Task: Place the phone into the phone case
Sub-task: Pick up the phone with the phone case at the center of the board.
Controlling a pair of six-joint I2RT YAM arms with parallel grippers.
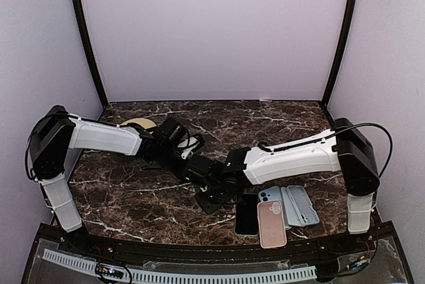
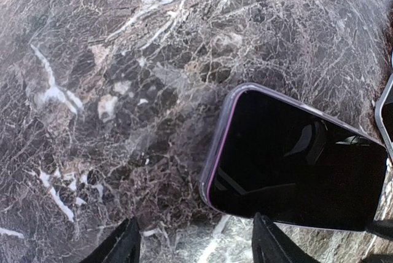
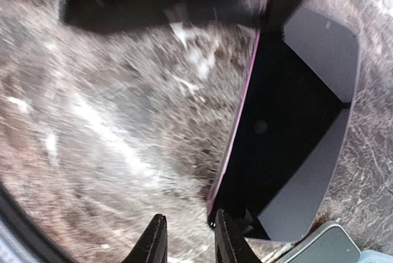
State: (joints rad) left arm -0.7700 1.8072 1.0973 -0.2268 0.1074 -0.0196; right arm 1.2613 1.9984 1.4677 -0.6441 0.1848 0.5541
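A phone (image 2: 295, 164) with a black screen and a purple edge lies flat on the marble, screen up. No phone case wraps its edge. My left gripper (image 2: 196, 247) is open, with its right finger (image 2: 270, 244) just short of the phone's near edge and nothing between the jaws. In the right wrist view the same phone (image 3: 276, 134) lies to the right. My right gripper (image 3: 191, 238) is narrowly open beside the phone's near corner and holds nothing. From above, both grippers meet mid-table over the phone (image 1: 207, 203).
Near the front edge lie a black phone (image 1: 246, 217), a pink case (image 1: 271, 224), a light blue phone (image 1: 270, 196) and grey cases (image 1: 302, 206). A roll of tape (image 1: 136, 123) sits at the back left. Another phone's silver rim (image 2: 385, 112) shows at the right.
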